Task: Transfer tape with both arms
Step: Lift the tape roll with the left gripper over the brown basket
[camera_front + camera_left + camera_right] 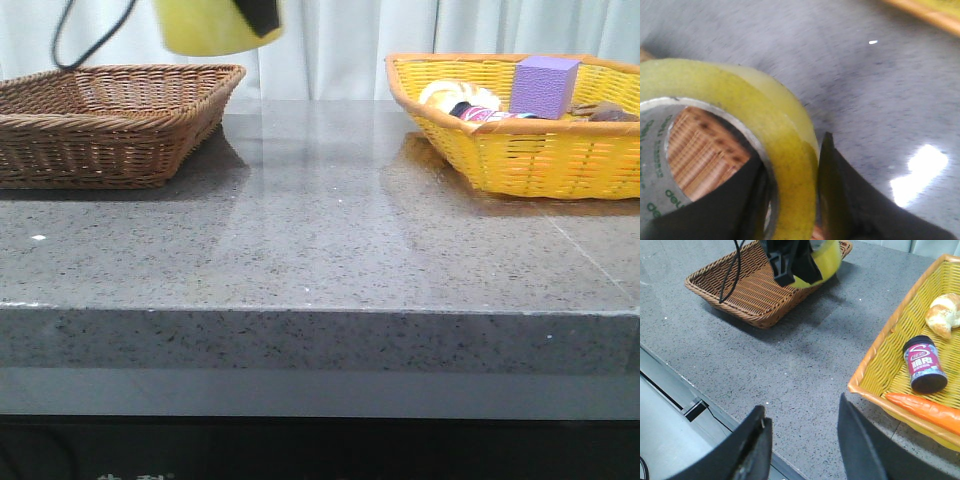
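The yellow tape roll (pixel 210 26) hangs in the air at the top of the front view, above the right end of the brown wicker basket (pixel 110 120). My left gripper (pixel 792 185) is shut on the tape (pixel 765 130), one finger inside the pale printed core and one outside the wall. In the right wrist view the tape (pixel 826 260) and the left arm (pixel 787 262) show over the brown basket (pixel 750 295). My right gripper (pixel 802 435) is open and empty, above the table's front edge, left of the yellow basket (pixel 875 375).
The yellow basket (pixel 520 150) at the back right holds a purple cube (pixel 545 85), a croissant (pixel 945 315), a dark jar with a pink label (pixel 925 365) and a carrot (pixel 925 410). The grey stone table (pixel 320 240) lies between the baskets.
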